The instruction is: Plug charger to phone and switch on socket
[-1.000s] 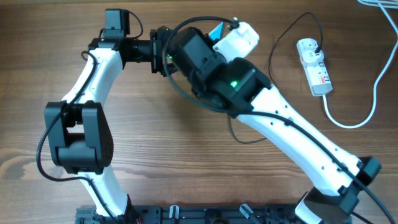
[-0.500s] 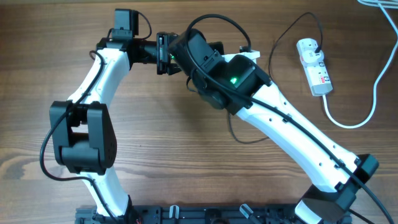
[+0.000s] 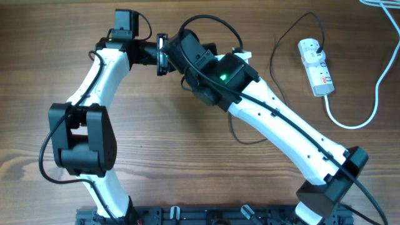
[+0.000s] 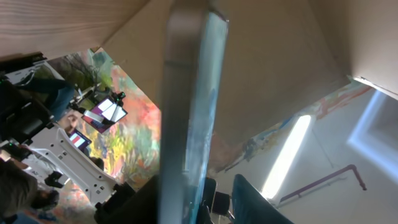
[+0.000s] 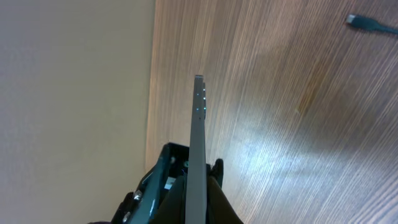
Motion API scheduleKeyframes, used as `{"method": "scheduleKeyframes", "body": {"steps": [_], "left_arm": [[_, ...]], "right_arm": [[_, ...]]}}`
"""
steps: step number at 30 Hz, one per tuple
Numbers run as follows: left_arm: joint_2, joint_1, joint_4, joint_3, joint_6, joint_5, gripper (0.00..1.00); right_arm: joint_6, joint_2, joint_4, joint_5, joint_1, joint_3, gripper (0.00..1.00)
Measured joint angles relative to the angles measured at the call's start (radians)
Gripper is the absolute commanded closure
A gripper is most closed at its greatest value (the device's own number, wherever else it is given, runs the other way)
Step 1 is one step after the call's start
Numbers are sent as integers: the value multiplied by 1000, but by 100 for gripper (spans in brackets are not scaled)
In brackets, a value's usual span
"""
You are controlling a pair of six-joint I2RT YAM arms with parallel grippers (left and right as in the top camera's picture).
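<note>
The right gripper [image 5: 194, 157] is closed on the phone [image 5: 198, 118], with dark fingers against both flat faces. The phone is seen edge-on over the wooden table [image 3: 187, 162]. The left gripper [image 3: 161, 55] faces it at the far middle, and its grip cannot be told. The charger [image 5: 367, 23] tip lies loose on the table. The socket [image 3: 315, 75] sits far right, well apart. The right arm crosses the charger's cable.
</note>
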Motion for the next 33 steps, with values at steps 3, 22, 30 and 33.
{"method": "scheduleKeyframes", "body": {"steps": [3, 22, 30, 33], "left_arm": [[0, 0, -1, 0, -2, 0, 80], [0, 10, 81, 0, 172, -239, 96], [0, 119, -238, 4, 466, -684, 96], [0, 171, -295, 4, 557, -750, 96]], "right_arm": [[7, 0, 14, -18, -2, 0, 89], [-904, -270, 3, 114, -40, 3, 0], [-1220, -222, -240, -13, -328, -161, 0], [-1230, -117, -127, -129, -350, -307, 0]]}}
